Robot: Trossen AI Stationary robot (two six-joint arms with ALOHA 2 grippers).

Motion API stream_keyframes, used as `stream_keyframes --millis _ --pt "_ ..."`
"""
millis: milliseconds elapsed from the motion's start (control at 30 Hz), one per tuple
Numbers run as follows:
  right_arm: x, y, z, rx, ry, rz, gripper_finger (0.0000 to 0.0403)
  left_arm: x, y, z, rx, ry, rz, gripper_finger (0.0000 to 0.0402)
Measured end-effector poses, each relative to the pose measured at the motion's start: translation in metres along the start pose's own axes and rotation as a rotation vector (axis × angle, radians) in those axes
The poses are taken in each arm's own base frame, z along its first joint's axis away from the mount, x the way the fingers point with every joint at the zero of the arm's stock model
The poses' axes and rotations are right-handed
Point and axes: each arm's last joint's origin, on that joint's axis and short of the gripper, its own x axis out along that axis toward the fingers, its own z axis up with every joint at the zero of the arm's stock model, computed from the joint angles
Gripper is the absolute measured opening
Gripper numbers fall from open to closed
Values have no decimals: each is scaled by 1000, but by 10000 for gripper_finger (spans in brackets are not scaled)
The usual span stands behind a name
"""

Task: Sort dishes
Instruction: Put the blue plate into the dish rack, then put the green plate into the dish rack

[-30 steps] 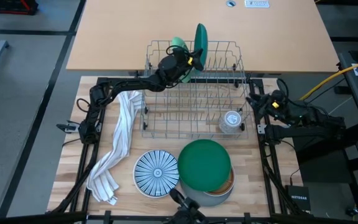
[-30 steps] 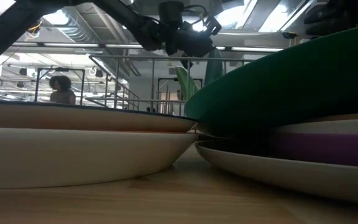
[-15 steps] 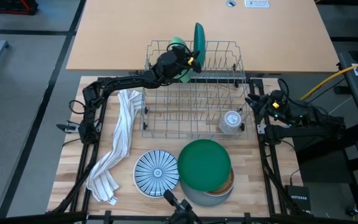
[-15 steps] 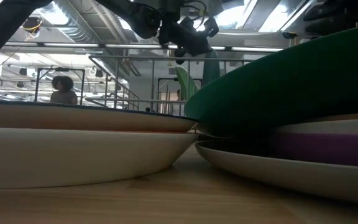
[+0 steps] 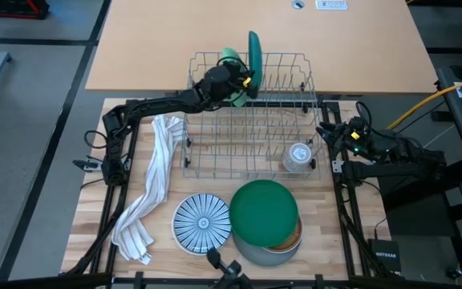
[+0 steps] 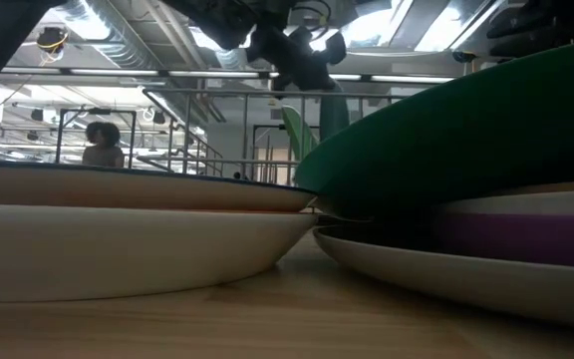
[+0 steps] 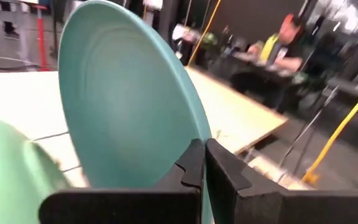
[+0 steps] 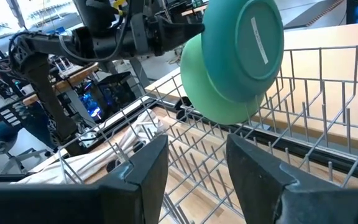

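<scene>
Up at the dish rack's (image 5: 251,112) far edge, the left gripper (image 7: 202,163) is pinched onto the rim of the teal plate (image 7: 123,102), which stands upright just beside the light green bowl (image 8: 219,93). Off to the side, the right gripper (image 8: 194,165) waits, fingers spread.

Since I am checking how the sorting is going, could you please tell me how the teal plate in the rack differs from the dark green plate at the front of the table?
The teal plate stands on edge in the wire rack; the dark green plate lies flat atop a stack. The left gripper is shut on the teal plate's rim, while nothing touches the dark green plate; the right gripper waits open beside the rack. The teal plate is lighter in colour. Both are round.
</scene>
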Motion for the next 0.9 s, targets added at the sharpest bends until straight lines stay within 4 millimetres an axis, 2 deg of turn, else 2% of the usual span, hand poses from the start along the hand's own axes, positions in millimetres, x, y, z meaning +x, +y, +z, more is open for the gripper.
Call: stream_keyframes --millis 200,533,767,900 --pt "0 0 0 1 -1 0 166 -8 2 2 124 71 29 0" --pt "0 0 0 -1 1 -1 166 -11 2 -11 191 193 41 0" --pt "0 0 0 -1 1 -1 166 -14 -15 -4 277 97 -23 2" --pt "0 0 -1 -6 8 -4 166 -20 -32 8 327 28 -108 24"
